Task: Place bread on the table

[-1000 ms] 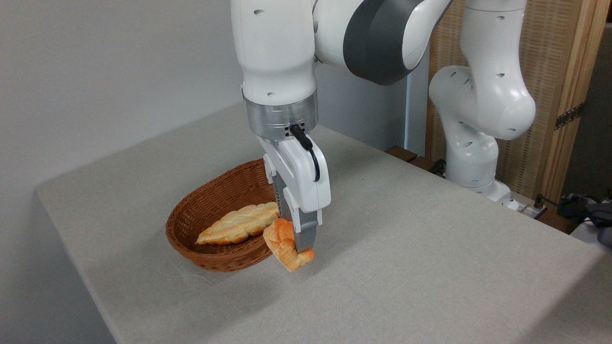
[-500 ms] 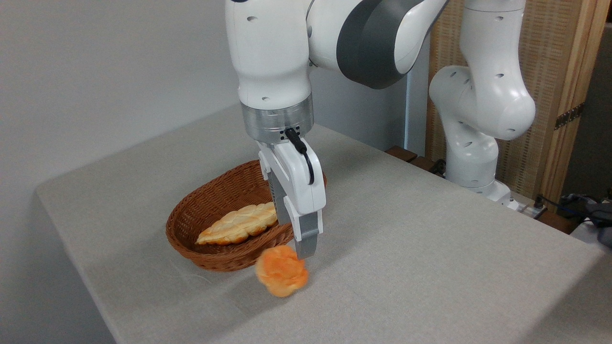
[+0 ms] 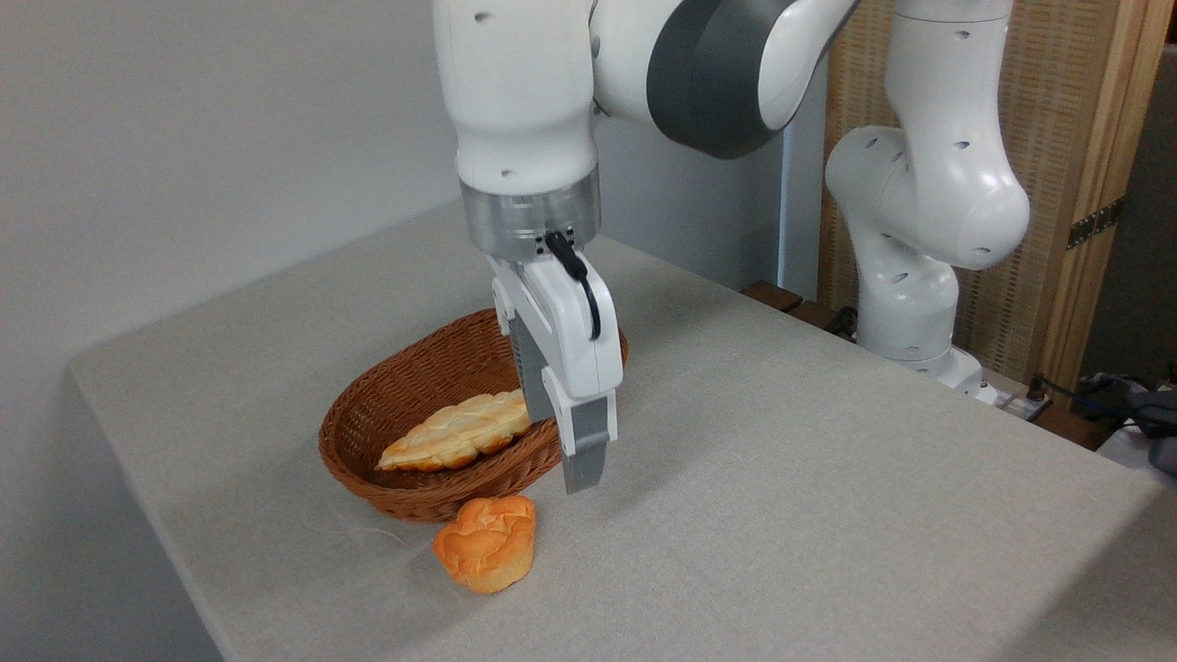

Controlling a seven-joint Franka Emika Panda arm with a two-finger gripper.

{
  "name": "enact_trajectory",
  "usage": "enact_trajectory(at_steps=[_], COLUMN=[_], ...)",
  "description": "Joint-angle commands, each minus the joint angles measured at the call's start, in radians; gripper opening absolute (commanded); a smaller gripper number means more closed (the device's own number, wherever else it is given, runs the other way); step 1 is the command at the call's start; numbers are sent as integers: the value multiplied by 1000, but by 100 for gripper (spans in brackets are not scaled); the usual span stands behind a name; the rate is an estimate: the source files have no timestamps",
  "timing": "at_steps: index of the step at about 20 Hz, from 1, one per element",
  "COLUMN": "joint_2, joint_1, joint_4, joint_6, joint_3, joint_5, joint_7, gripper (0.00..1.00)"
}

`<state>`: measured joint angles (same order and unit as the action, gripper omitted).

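A: Nearest to us we see the bread lying on the grey bench, just in front of the wicker basket, close to its rim or touching it.

B: Above and to the right of it hang the fingers, holding nothing; from here we cannot tell how far apart they stand.

A: Behind, inside the basket, we see the pale braided loaf.

B: Farthest back stands the arm's white base.
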<state>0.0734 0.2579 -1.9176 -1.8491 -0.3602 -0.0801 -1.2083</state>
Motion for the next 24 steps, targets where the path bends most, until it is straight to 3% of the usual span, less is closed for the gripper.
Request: enact_trajectory(at_steps=[1, 6, 12, 16, 24], joint_2=[20, 20, 22, 22, 20], joint_1=[14, 14, 14, 14, 9], joint_4=[55, 92, 135, 135, 137], joint_6=[25, 27, 39, 56, 65], joint_3=[9, 84, 153, 191, 190], joint_5=[5, 13, 13, 32, 59], joint_7=[70, 180, 433, 469, 515], gripper=[100, 100, 100, 100, 100])
